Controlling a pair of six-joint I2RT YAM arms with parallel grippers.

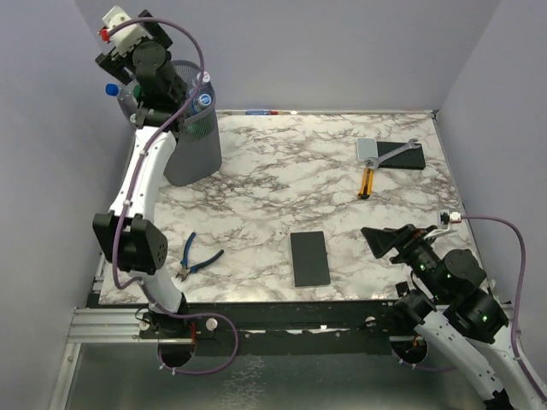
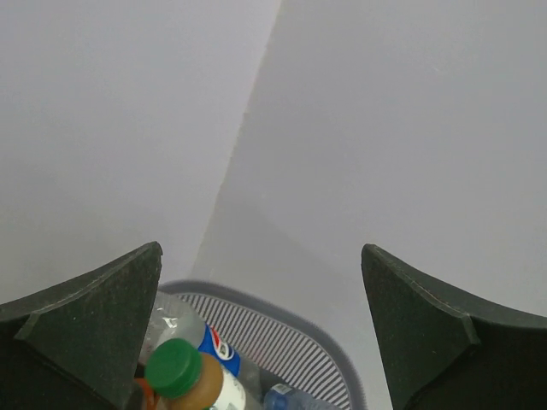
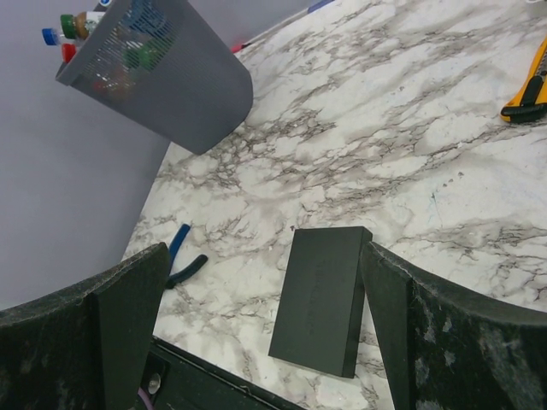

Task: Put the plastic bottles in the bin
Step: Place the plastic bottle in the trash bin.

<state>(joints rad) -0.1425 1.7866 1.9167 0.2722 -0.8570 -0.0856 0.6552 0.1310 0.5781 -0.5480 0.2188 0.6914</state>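
Note:
The bin (image 1: 192, 145), a dark grey mesh wastebasket, stands at the table's far left. My left arm reaches up over it. My left gripper (image 2: 261, 256) hangs open above the rim (image 2: 295, 329) with nothing between its fingers. Plastic bottles lie inside: an amber one with a green cap (image 2: 175, 367), a clear one with a blue label (image 2: 188, 329) and one with a blue cap (image 2: 282, 397). In the right wrist view, bottle caps (image 3: 68, 26) stick out of the bin (image 3: 171, 77). My right gripper (image 1: 382, 239) is open and empty above the near right of the table.
A black slab (image 1: 309, 258) lies near the front edge, just left of my right gripper. Blue-handled pliers (image 1: 198, 260) lie at the front left. A wrench (image 1: 389, 158), a second black slab (image 1: 403, 156) and an orange-handled utility knife (image 1: 367, 181) lie at the back right.

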